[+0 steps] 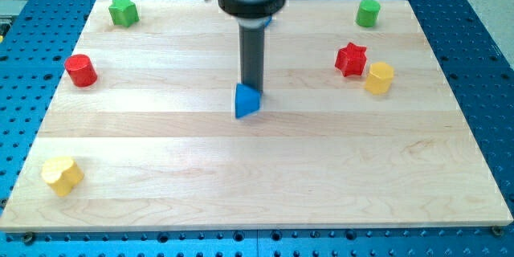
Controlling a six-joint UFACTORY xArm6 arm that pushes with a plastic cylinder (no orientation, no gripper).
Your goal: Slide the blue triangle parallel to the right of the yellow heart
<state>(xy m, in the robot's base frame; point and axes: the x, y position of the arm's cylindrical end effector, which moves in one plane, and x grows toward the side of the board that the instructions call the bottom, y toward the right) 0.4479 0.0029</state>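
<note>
Just below my tip [252, 87], touching: blue triangle [246, 102]; end effector plain rod, nothing pinched.

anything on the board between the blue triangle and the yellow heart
No. In the camera view the wood between the blue triangle and the yellow heart is bare. My tip sits at the triangle's top edge, on the far side.

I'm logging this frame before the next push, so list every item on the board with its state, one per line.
my tip: down at the board, touching the blue triangle's top edge.
blue triangle: mid-board, far from the yellow heart.
yellow heart: bottom left, alone.
red cylinder: left side, alone.
green star: top left, alone.
green cylinder: top right, alone.
red star: right side, next to the yellow hexagon.
yellow hexagon: beside the red star.
</note>
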